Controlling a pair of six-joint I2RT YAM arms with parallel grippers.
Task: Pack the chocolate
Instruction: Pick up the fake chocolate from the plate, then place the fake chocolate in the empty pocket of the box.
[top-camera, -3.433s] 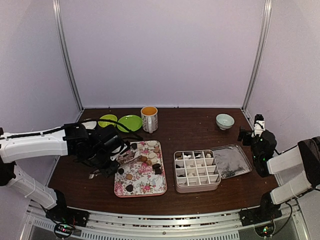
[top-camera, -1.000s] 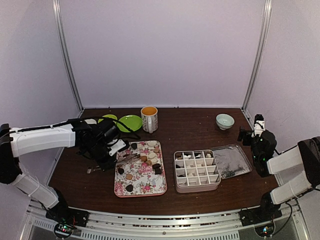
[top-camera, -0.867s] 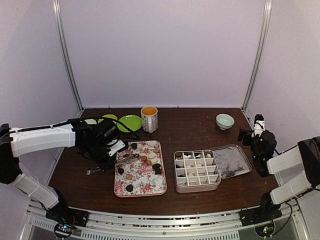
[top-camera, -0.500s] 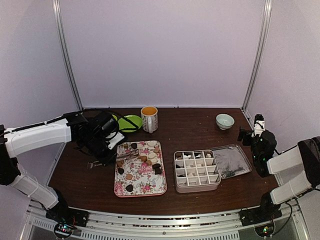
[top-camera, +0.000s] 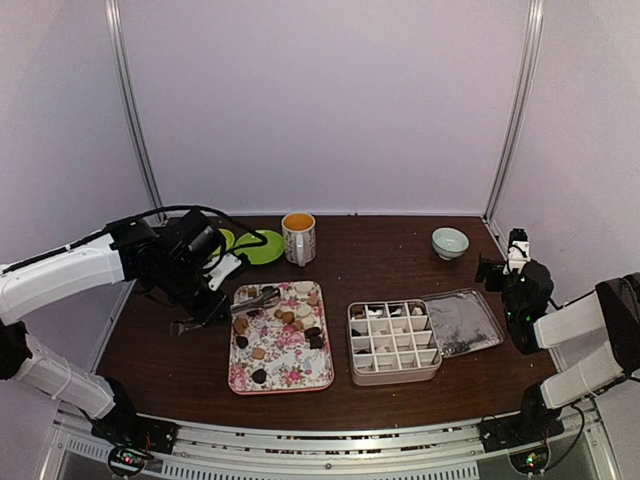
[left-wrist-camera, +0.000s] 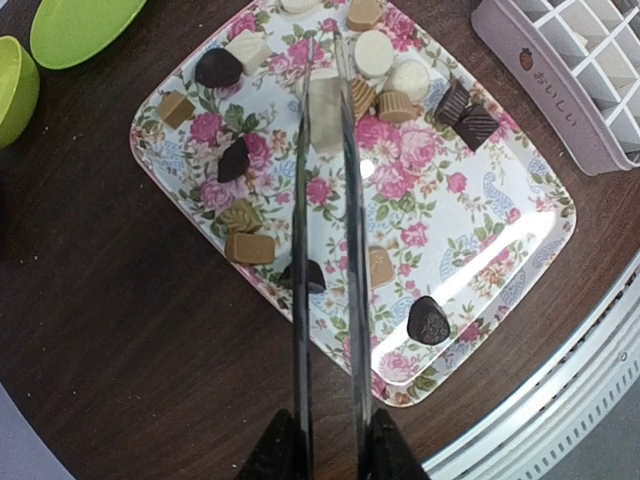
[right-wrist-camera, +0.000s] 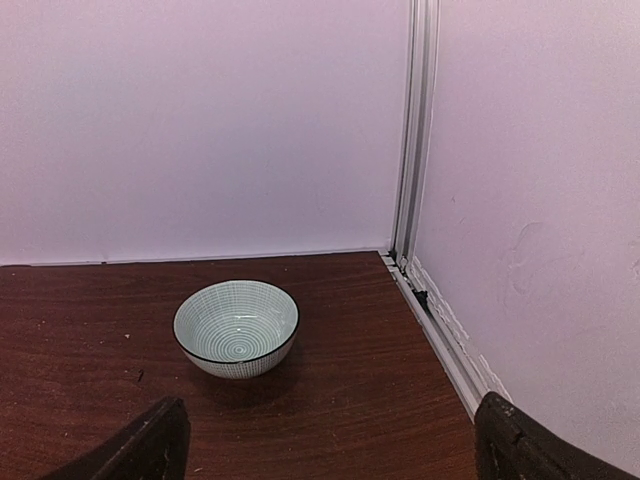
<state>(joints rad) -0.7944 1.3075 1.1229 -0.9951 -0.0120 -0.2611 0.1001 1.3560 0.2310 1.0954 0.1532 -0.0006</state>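
Several small chocolates, dark, tan and white (left-wrist-camera: 428, 320), lie on a floral tray (left-wrist-camera: 480, 230), left of centre in the top view (top-camera: 300, 370). My left gripper (left-wrist-camera: 330, 455) is shut on metal tongs (left-wrist-camera: 300, 250) and hovers over the tray's left edge (top-camera: 215, 303). A cream block chocolate (left-wrist-camera: 325, 100) sits between the tong tips. A pale compartment box (top-camera: 393, 340) right of the tray holds a few chocolates in its far row. My right gripper (right-wrist-camera: 330, 470) is open and empty at the far right (top-camera: 500, 262).
A shiny lid (top-camera: 462, 322) lies right of the box. A mug (top-camera: 298, 237) and green plates (top-camera: 258, 245) stand behind the tray. A striped bowl (right-wrist-camera: 236, 327) sits near the back right corner, also in the top view (top-camera: 450, 241). Side walls stand close.
My left arm has risen slightly, keeping the tongs over the tray's far left part. The right arm has not moved.
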